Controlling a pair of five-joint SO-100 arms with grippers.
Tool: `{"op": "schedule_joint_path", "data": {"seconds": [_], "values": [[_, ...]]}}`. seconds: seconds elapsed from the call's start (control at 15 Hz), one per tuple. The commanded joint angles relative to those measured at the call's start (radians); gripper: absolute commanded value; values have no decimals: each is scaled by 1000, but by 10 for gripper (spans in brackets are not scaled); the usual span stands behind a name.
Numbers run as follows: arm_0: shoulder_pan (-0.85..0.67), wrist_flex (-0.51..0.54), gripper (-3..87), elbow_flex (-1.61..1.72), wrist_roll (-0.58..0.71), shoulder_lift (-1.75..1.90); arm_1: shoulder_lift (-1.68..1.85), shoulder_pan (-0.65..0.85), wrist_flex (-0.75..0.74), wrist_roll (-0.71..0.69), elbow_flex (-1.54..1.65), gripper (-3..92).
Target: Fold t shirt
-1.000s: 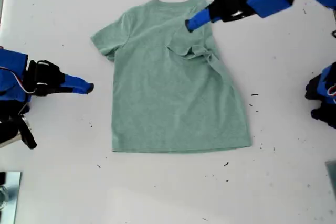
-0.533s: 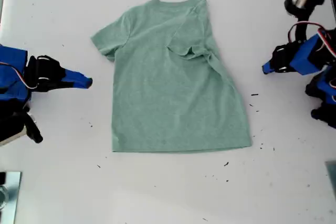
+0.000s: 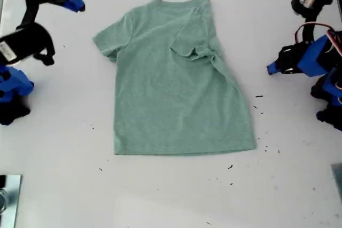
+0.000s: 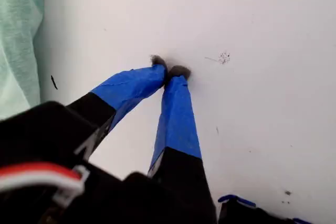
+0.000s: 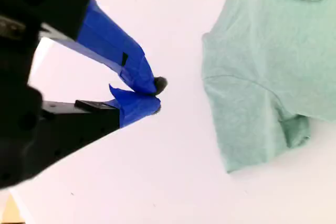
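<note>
Bright, even light from overhead washes the white table [image 3: 176, 196] nearly to glare; shadows are faint and soft; the exterior view is slightly soft but readable; in both wrist views the dark arm housings close to the lens blur.

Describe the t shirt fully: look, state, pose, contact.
The t shirt is small, plain mint-green heathered knit. It lies flat on the white table, neck toward the exterior view's top. The sleeve on that view's right is folded inward, leaving a bunched ridge mid-chest; the other sleeve is spread. Neither gripper touches it.
</note>
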Motion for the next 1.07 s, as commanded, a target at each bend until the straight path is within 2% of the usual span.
{"op": "schedule_joint_path", "data": {"seconds": [0.0, 0.27, 0.53, 0.73, 0.8, 0.87, 1.0], "values": [[-21, 28, 233, -147, 52, -115, 78, -23, 29, 8, 0, 25], [-60, -12, 239, 43, 57, -80, 98, -48, 37, 18, 5, 25], [-84, -376, 231, 488, 55, -143, 114, -67, 40, 29, 6, 25], [-51, -548, 235, 518, 35, -385, 114, -74, 40, 28, 6, 25], [-54, -584, 184, 499, 48, -471, 114, -75, 40, 28, 8, 25], [-51, -592, -1, 477, 52, -528, 114, -75, 40, 28, 8, 25], [-8, -548, -3, 491, -9, -299, 114, -74, 40, 31, 6, 25]]}}
